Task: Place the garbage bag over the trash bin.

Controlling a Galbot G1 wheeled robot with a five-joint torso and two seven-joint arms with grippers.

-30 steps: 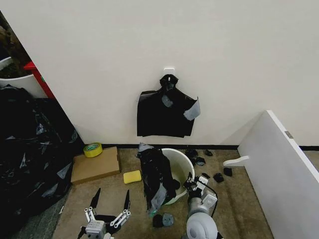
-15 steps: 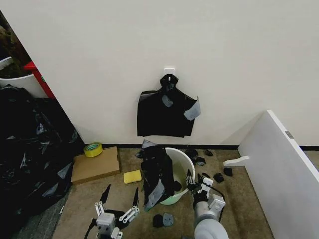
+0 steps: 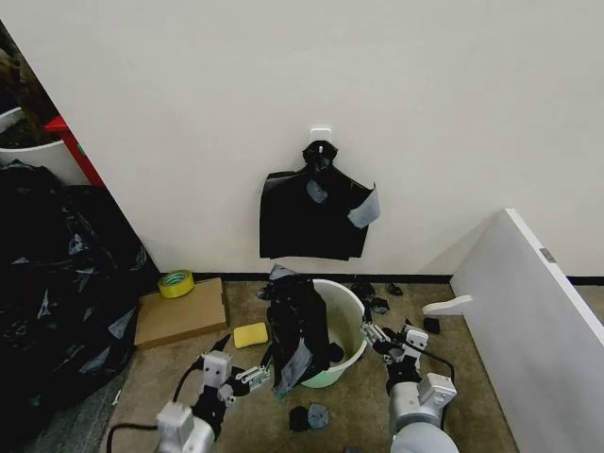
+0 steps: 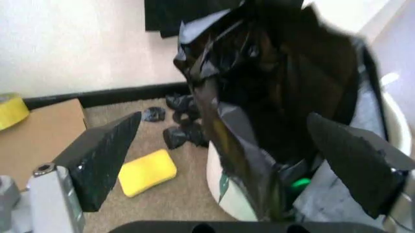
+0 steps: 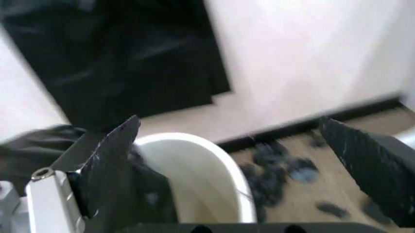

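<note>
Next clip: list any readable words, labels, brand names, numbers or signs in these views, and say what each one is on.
No readable text in any view.
The trash bin has a small green mark low on its wall in the left wrist view, too blurred to read.
The garbage bag, the yellow tape roll and the cardboard box carry no legible print.

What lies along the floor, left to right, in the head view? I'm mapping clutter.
Black sheeting heap → cardboard box → yellow sponge → garbage bag → trash bin → white board.
</note>
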